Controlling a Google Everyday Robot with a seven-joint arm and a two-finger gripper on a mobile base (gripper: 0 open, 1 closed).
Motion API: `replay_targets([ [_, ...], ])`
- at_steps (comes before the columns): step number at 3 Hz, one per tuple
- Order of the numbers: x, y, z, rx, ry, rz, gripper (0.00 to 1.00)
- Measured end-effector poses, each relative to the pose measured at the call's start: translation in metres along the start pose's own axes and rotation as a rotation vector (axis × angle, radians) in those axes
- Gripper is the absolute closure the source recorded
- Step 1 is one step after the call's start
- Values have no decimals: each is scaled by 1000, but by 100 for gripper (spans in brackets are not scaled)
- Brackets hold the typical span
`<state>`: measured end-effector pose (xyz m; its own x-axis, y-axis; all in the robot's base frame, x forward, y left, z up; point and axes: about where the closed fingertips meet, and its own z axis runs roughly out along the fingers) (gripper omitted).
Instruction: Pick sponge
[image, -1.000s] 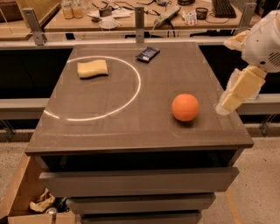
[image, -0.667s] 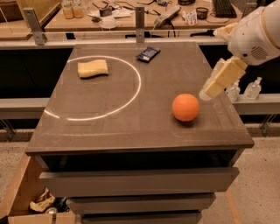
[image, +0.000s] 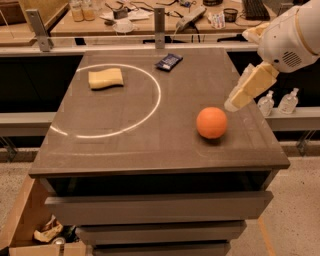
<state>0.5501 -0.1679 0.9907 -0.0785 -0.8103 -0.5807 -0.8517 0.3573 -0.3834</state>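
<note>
Currently the gripper (image: 234, 103), wide open, hangs above the orange ball (image: 211, 122), while the sponge (image: 105, 78) lies well apart to its far left, long axis left-to-right.

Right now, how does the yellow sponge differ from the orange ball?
The sponge is a pale yellow, flat block; the orange ball is round. The sponge lies inside the white circle; the ball sits outside it. The gripper hovers beside the ball, far from the sponge. Both rest on the table.
</note>
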Motion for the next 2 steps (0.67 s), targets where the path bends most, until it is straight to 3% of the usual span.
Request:
replay_targets([
  [2,-13,-18,42,23,-73,87,0],
])
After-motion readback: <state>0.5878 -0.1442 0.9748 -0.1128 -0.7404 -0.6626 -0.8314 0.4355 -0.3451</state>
